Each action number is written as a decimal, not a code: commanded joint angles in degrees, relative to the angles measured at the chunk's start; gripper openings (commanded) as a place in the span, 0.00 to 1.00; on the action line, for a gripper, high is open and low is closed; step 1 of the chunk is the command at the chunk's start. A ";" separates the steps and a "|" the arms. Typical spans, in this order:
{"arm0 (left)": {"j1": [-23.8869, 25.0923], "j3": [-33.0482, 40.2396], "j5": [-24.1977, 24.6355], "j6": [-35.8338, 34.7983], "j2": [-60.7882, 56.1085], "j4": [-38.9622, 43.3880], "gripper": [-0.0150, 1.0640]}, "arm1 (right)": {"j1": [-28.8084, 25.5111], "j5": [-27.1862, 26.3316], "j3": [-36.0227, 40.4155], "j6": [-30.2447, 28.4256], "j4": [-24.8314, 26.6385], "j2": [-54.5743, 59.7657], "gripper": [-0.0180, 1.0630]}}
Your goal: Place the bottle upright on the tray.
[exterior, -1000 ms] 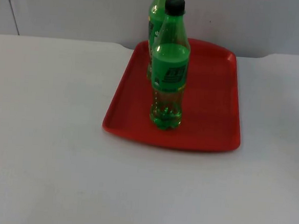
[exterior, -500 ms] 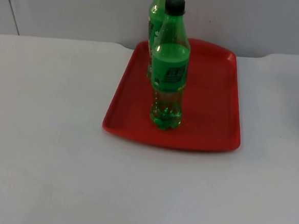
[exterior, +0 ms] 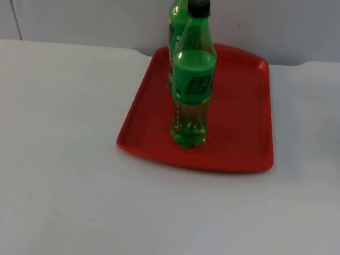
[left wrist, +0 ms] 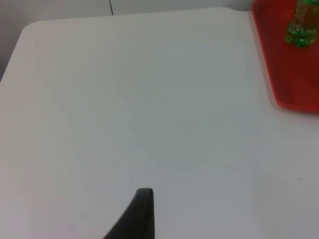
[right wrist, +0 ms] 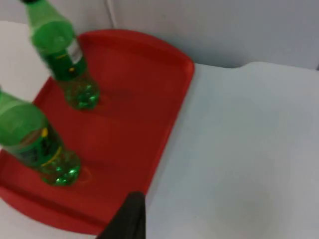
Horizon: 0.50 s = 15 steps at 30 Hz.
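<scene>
We see a white table bearing a red tray, and on it two green bottles standing upright: the nearer bottle toward the tray's front, a second bottle just behind. Each claw hangs over the table, apart from both bottles; whether either is open we cannot tell. We judge the placing done; any retreat should steer wide of them

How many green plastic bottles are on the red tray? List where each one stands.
2. One green plastic bottle with a black cap stands upright near the red tray's front edge; the second green bottle stands upright behind it, toward the tray's far side.
</scene>
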 commanded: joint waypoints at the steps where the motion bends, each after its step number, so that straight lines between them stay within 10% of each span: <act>1: 0.22 0.23 -0.09 -0.03 -0.13 0.06 0.99 | -0.25 -1.60 2.07 -3.01 1.49 -3.01 0.99; 15: 0.22 0.23 -0.09 -0.03 -0.13 0.06 0.99 | -0.25 -4.42 13.91 -6.29 1.49 -21.57 0.99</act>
